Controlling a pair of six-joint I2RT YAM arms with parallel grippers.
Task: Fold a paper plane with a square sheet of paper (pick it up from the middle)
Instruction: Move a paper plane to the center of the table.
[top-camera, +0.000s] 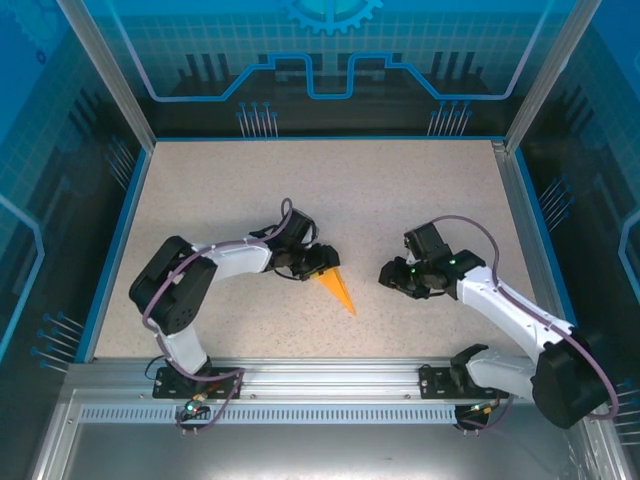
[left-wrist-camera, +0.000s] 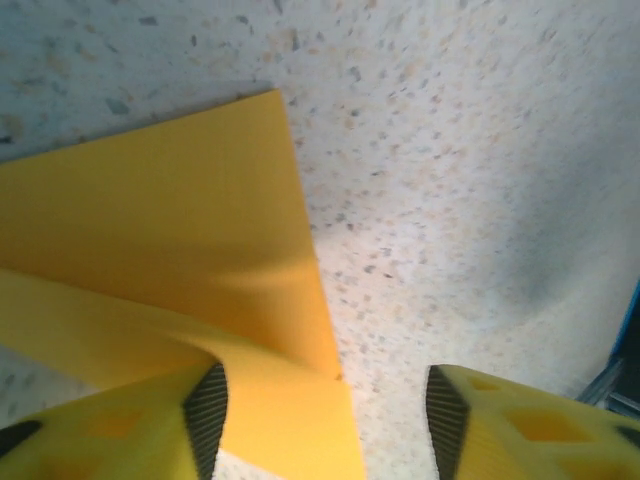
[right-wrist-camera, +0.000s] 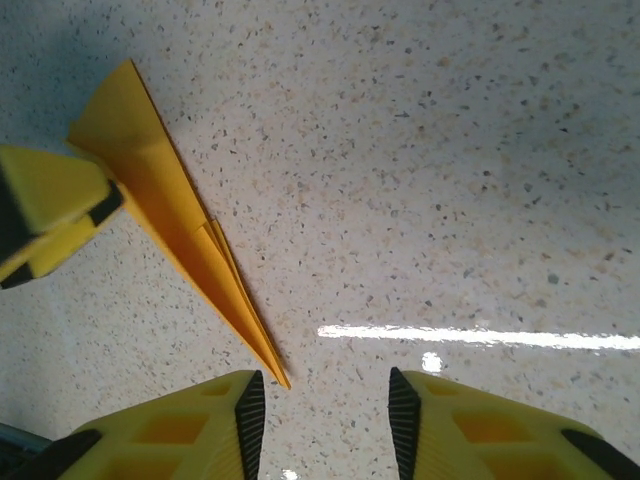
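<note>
**Pin the tail, set the crease, then lift from the middle**

The paper plane (top-camera: 338, 289) already reads as a narrow orange dart. It lies flat on the speckled table (top-camera: 400, 190), a little left of centre and toward the near side, nose pointing near-right. It sits straight on the table surface, in no tray or box (this job gives you no container to load or empty).

Your left gripper (top-camera: 318, 262) is low over the wide tail with its jaws spread apart, clamping nothing. In the left wrist view the paper runs up against one ribbed pad (left-wrist-camera: 207, 410), and a raised fold curls beside it. Your right gripper (top-camera: 388, 276) hovers just right of the plane, jaws likewise apart and empty. In its wrist view the nose tip ends just in front of one of its fingers (right-wrist-camera: 250, 420).

My judgement is that the folding is nearly done and what is left is setting the creases and lifting. Bear down on the tail with the left finger so the dart cannot pivot. Work the right gripper along the centre ridge, nose toward tail, never across it. The sheet is thin and will likely slide on this smooth top, and its layers may spring open, so press slowly. When you lift, close on the middle of the ridge and catch every layer; pinching the nose risks crumpling it.
</note>
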